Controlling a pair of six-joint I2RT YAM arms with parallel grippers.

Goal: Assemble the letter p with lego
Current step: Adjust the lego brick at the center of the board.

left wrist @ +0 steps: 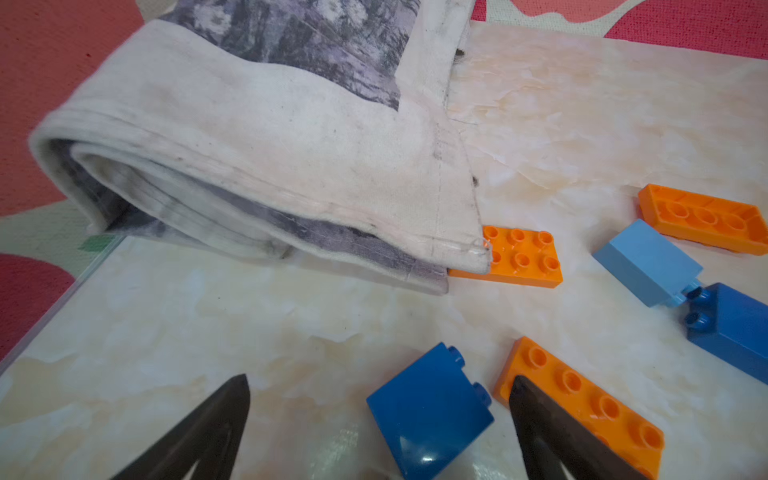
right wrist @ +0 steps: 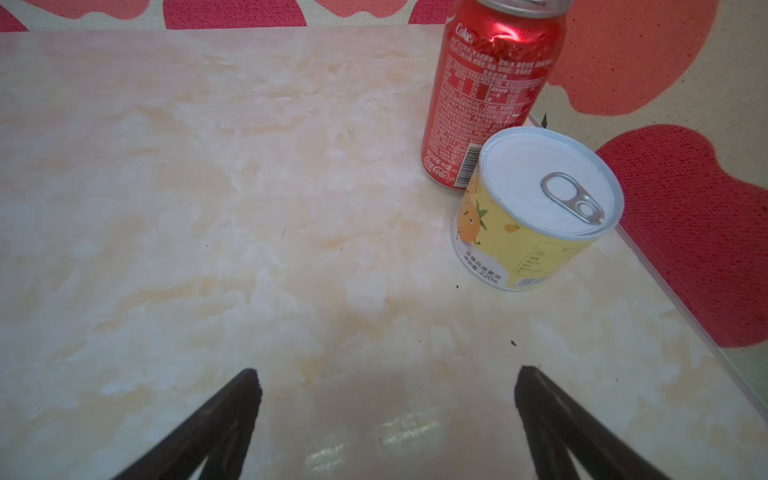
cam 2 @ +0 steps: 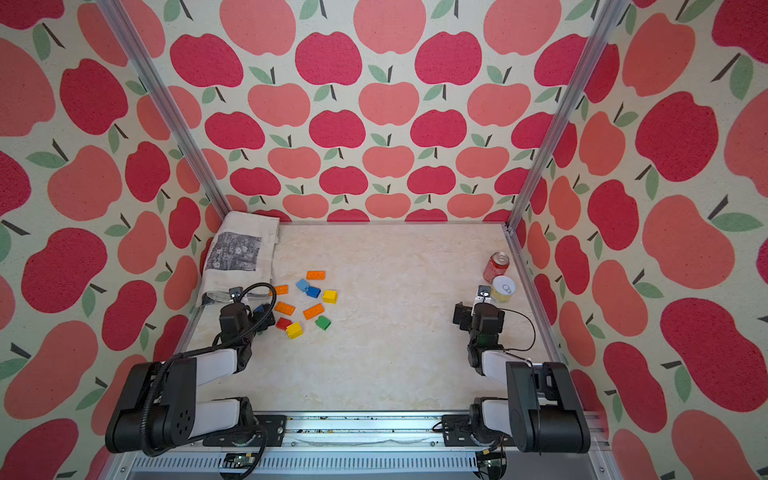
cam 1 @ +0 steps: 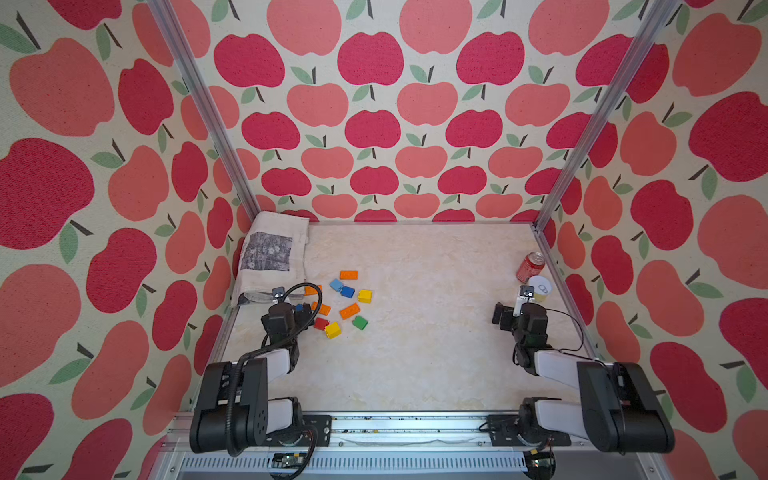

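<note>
I am hovering left fingers (left wrist: 232, 409) wide, flanking a blue brick (left wrist: 428, 411), lego (cam 1: 349, 311) lying beside cloth (cam 1: 270, 249), right fingers (right wrist: 239, 401) gaping wide near soda can (right wrist: 490, 95), tin (right wrist: 540, 199)

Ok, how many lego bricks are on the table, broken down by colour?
Orange bricks: 4, one partly under the cloth
Dark blue bricks: 2
Light blue brick: 1
Yellow bricks: 2
Red brick: 1
Green brick: 1
Total: 11
</note>
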